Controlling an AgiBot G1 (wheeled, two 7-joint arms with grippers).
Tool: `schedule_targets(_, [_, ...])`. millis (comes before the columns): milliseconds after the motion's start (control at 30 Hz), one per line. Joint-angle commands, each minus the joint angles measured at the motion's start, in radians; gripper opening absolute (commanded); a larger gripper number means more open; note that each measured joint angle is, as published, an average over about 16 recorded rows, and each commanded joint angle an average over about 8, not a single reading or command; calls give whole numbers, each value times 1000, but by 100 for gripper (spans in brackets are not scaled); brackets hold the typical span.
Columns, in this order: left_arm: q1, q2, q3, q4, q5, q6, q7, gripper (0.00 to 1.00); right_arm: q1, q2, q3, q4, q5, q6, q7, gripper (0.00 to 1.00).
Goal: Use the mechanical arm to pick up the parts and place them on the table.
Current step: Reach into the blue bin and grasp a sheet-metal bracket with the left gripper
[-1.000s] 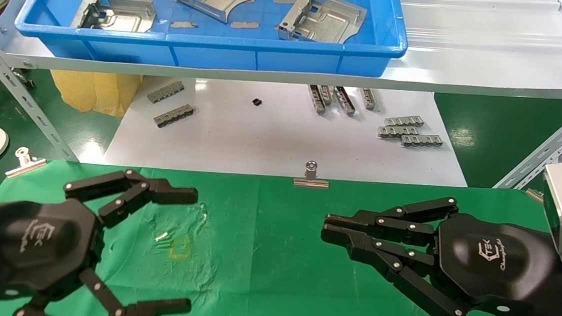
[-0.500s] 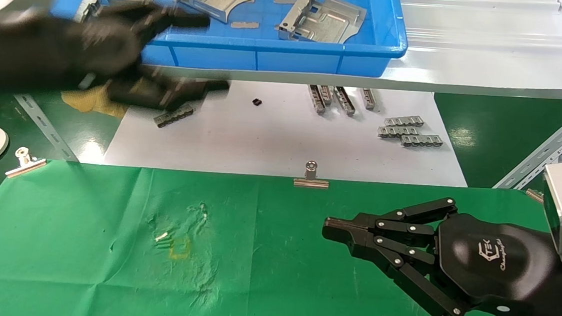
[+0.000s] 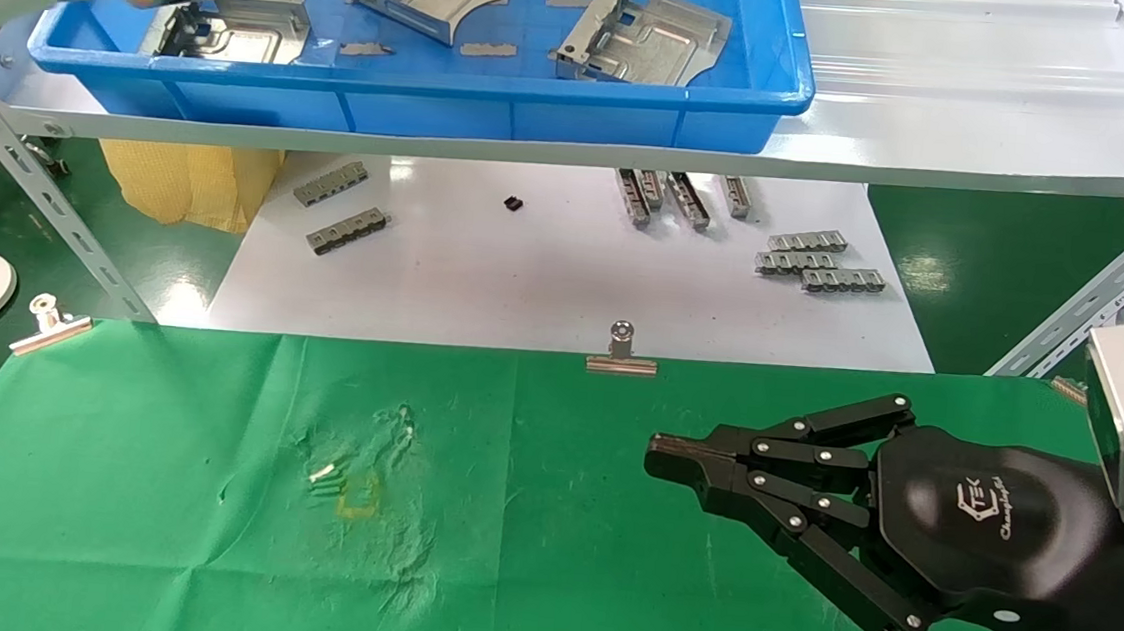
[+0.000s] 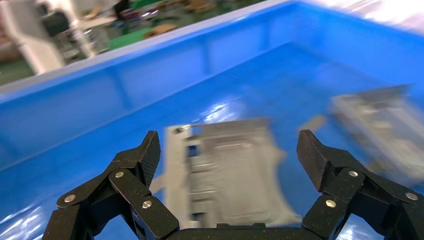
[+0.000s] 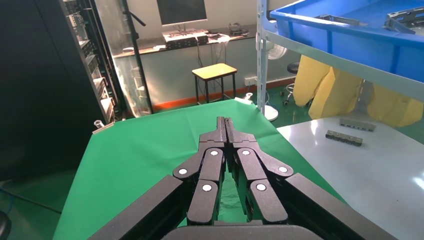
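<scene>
Left claw [image 4: 227, 165] hung wide open and empty over a metal plate [image 4: 227, 175] in the blue tray [image 3: 539, 103]; I'd straddle both edges squarely before closing.

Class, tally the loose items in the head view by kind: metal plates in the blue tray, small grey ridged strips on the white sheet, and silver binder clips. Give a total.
Metal plates in the blue tray: 3
Grey ridged strips on the white sheet: 9
Silver binder clips: 3
Total: 15
</scene>
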Motion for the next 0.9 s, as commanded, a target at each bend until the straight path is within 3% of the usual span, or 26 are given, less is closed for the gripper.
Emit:
schedule_targets(33, [-21,35,6,54,16,-73,9,57,0,0,0,0,0,0,0,0])
schedule_targets(167, [-38,62,17,107,34,-129,11,7,0,0,0,0,0,0,0,0])
schedule_targets(200, [-41,66,19,116,37,-140,11,1,0,0,0,0,0,0,0,0])
schedule_targets(767, [-56,94,27,165,50,-198,-5,0,0,0,0,0,0,0,0,2])
schedule_targets(833, [-55,95,28,165,50,-199,-6,0,0,0,0,0,0,0,0,12])
schedule_targets(900, [-55,96,28,166,51,-200,-8,0,0,0,0,0,0,0,0,35])
